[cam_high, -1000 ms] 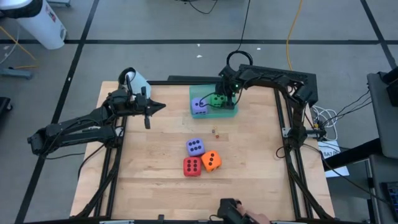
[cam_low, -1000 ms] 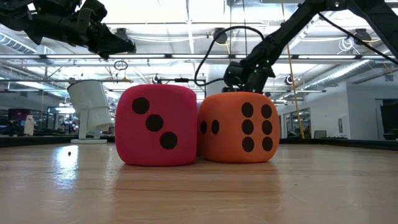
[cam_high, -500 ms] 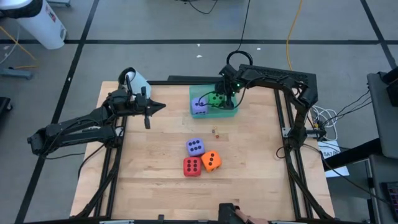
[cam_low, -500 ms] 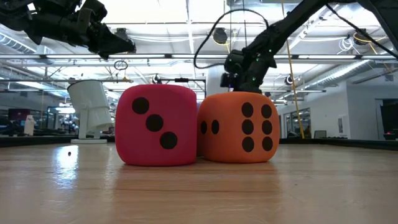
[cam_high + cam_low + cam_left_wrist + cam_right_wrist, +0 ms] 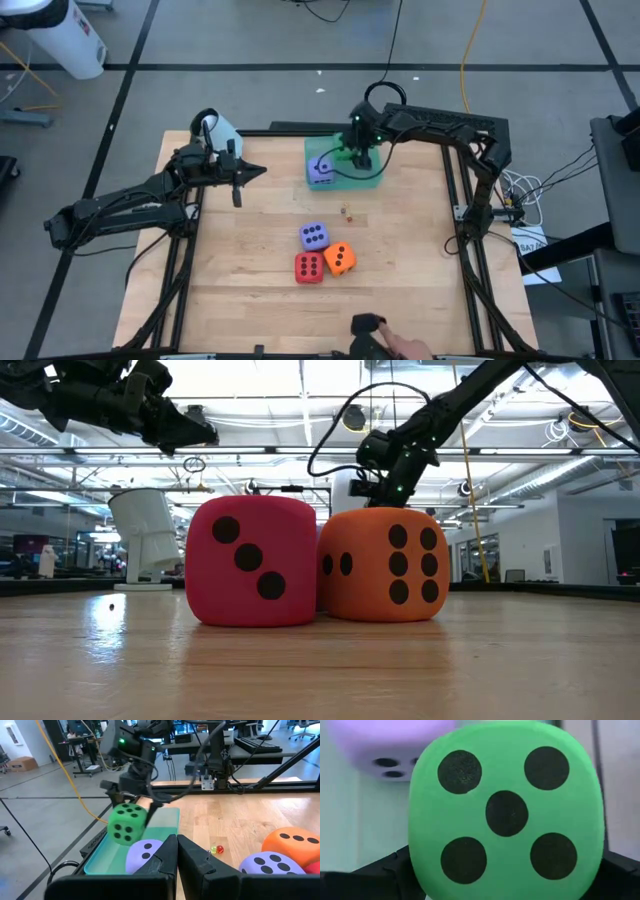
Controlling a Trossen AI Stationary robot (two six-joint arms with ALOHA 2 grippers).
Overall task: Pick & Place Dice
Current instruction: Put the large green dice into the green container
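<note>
Five dice in all, by my count. The green die (image 5: 127, 823) is up off the table, pinched between the spread fingers of the right gripper (image 5: 131, 800), which hangs over the green tray (image 5: 368, 179) at the far side of the table (image 5: 400, 260); from the right wrist the die fills the view with its five-pip face. Down in that tray sits one purple die (image 5: 320, 170), just beside and below the green one. The other three are bunched near the middle of the table: a second purple die (image 5: 313, 236), and in front of it the red die (image 5: 251, 560) and the orange die (image 5: 385, 564) standing touching side by side, the red showing three pips, the orange showing six. So two purple, one red, one orange, one green. A tiny red-and-yellow bit (image 5: 216, 849) lies on the wood between tray and cluster. The left gripper (image 5: 258, 170) hovers at the table's left, fingers pressed together, holding nothing.
</note>
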